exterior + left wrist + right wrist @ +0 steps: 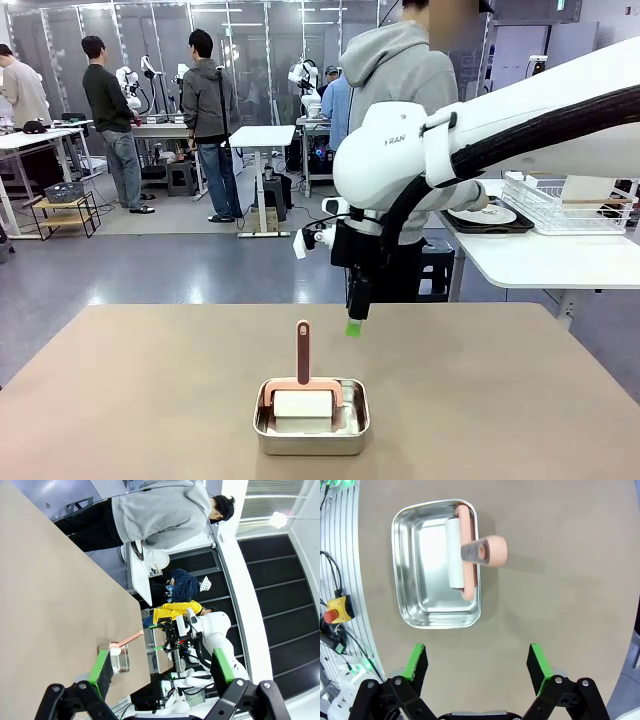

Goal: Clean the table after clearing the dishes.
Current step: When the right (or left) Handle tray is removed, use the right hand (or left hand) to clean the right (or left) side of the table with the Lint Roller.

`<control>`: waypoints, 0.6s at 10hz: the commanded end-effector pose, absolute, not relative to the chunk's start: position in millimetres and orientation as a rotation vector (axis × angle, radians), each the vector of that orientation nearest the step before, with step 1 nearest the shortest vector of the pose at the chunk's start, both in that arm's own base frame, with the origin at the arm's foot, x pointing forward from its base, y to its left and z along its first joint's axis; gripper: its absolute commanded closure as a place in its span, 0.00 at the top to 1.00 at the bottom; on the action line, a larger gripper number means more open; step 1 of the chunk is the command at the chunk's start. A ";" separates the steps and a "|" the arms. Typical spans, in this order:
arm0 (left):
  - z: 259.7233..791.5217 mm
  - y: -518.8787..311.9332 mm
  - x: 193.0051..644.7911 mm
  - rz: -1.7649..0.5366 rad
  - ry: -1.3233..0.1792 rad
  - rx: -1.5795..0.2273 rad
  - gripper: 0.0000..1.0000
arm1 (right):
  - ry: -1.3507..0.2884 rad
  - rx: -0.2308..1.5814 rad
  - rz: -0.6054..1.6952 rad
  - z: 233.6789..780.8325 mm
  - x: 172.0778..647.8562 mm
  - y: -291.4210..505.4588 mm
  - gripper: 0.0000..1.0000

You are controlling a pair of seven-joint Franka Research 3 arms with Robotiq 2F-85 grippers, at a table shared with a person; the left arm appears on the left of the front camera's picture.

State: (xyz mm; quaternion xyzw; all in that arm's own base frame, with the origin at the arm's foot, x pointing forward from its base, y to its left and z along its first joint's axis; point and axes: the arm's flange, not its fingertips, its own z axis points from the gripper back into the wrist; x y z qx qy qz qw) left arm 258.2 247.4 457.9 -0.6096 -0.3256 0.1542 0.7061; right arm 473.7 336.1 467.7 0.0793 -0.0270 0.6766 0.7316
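The tan-brown table [150, 400] carries a small steel pan [310, 443] near its front middle. In the pan stands a pink-handled cleaning tool [302, 352] with a white head. My right gripper [355, 322] hangs open above the table, just behind the pan, pointing down. Looking straight down, its wrist view has the pan [410, 555] and the tool [485, 550] ahead of the open gripper [476, 662]. A white plate on a dark tray [490, 215], one of the dishes, lies on the white side table. My left gripper [162, 667] is open and holds nothing.
A person in a grey hoodie [400, 70] stands at the far side, a hand at the tray. A white wire rack [565, 205] sits beside the tray. In the left wrist view the pan [122, 660] lies near the table [50, 605] edge.
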 end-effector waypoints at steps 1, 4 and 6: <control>460.8 249.2 257.3 0.329 -0.736 -1.364 1.00 | -0.055 0.132 1.517 461.7 475.1 356.5 1.00; 460.8 249.2 257.3 0.329 -0.736 -1.364 1.00 | -0.014 0.140 1.606 448.5 476.3 389.5 1.00; 460.8 249.2 257.3 0.329 -0.736 -1.364 1.00 | 0.019 0.166 1.615 441.3 485.1 399.6 1.00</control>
